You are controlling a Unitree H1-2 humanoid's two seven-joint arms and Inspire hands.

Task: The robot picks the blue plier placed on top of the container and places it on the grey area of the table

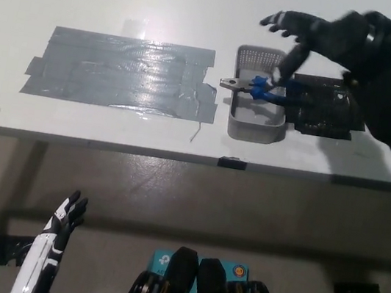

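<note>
— Where is the tool?

— The blue-handled plier with grey metal jaws (253, 89) lies across the top of the small grey perforated plastic container (255, 119), resting on its rim, its metal nose poking out past the container's left wall and pointing toward the tape.

— And the black hand?

— The robot's black right hand (310, 34) hangs over the container's far end, fingers spread apart, one of them reaching down toward the plier's blue handles. It grips nothing (whether that lowered finger actually touches the handle, I cannot tell). Its arm covers much of the right side of the view.

— The grey area?

— A wide patch of shiny grey tape strips (122, 72) stuck to the white tabletop (166, 1), just to the left of the container, its right edge near the container's left wall. Bare, apart from glare.

— Anything on the other side?

— A flat black square mat (327, 112) lying right of the container, partly under the arm.

— The other hand?

— The white left hand (65, 219) rests low at the lower left, below the table edge, fingers apart, holding nothing.
</note>
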